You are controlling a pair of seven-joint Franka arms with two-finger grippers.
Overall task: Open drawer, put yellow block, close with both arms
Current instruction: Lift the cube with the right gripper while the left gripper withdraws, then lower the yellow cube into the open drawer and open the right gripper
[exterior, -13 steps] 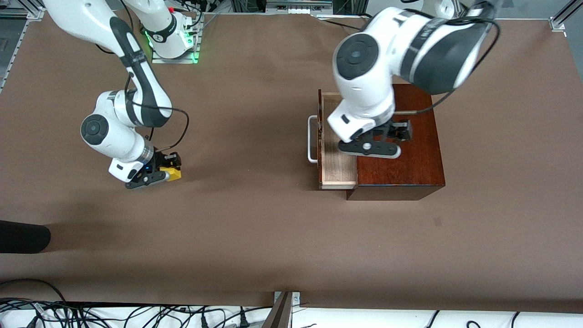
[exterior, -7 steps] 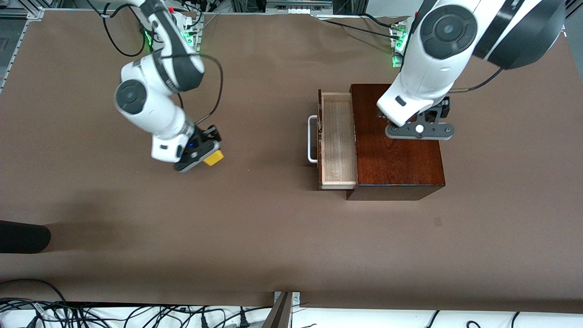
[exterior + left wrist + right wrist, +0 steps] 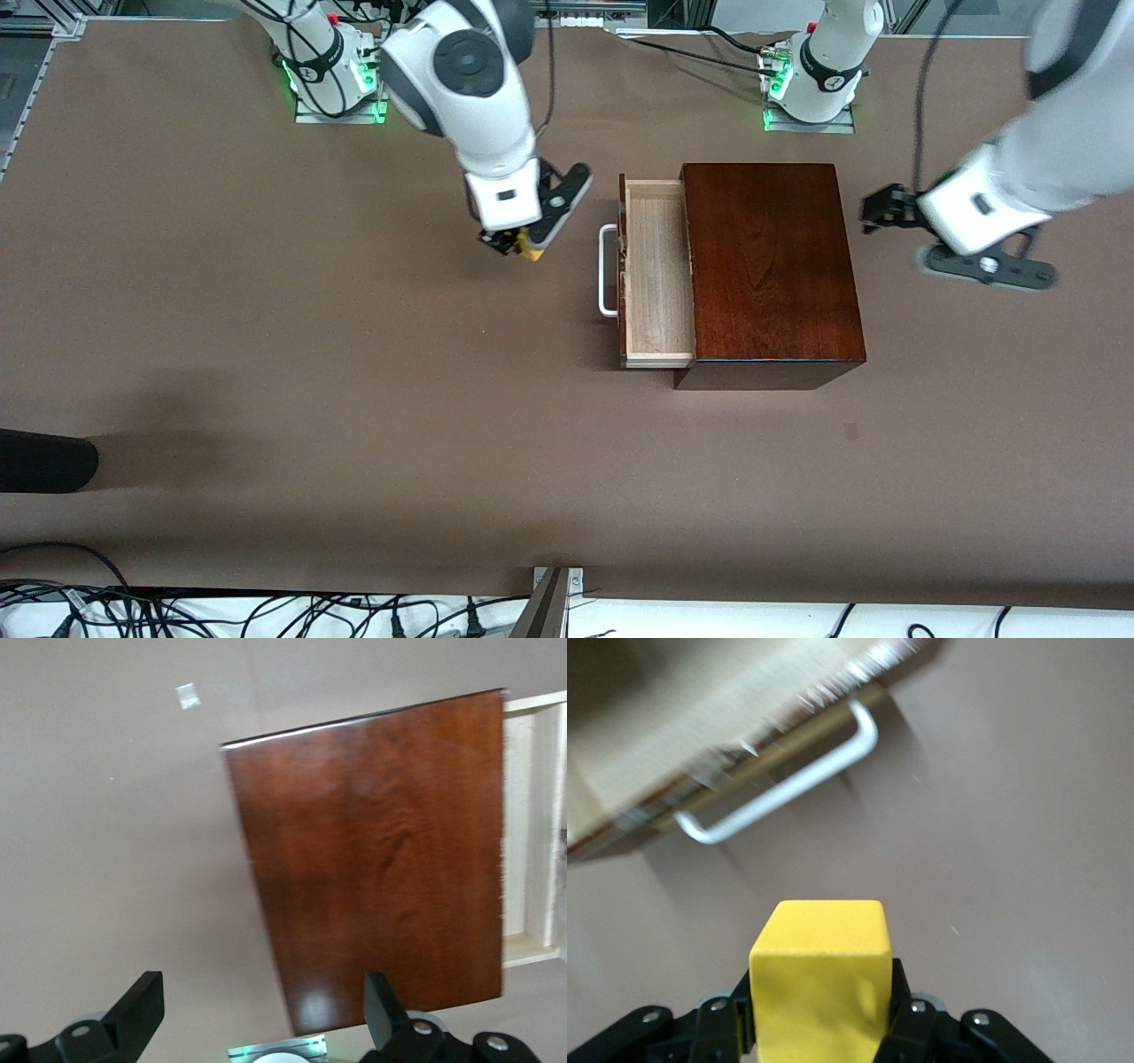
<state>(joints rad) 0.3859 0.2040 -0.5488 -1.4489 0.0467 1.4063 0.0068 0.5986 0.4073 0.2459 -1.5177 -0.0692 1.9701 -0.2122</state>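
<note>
The mahogany box point(image 3: 771, 266) stands on the table with its drawer point(image 3: 657, 275) pulled out; the pale wood tray holds nothing. The white loop handle point(image 3: 608, 270) faces the right arm's end of the table. My right gripper point(image 3: 521, 241) hangs over the table just short of that handle, shut on the yellow block point(image 3: 532, 252). In the right wrist view the yellow block point(image 3: 819, 979) fills the jaws, with the handle point(image 3: 788, 784) ahead. My left gripper point(image 3: 879, 211) is open over the table beside the box, toward the left arm's end. In the left wrist view its fingers point(image 3: 140, 1010) stand wide apart over the table beside the box top point(image 3: 381, 850).
Both arm bases point(image 3: 337, 84) point(image 3: 811, 89) glow green along the table edge farthest from the front camera. A dark object point(image 3: 44, 461) juts in at the right arm's end, nearer the camera. Cables point(image 3: 266, 616) lie past the near edge.
The right gripper lifted the yellow block off the table and carried it across to the drawer's handle. The left arm swung off the box top toward its own end of the table.
</note>
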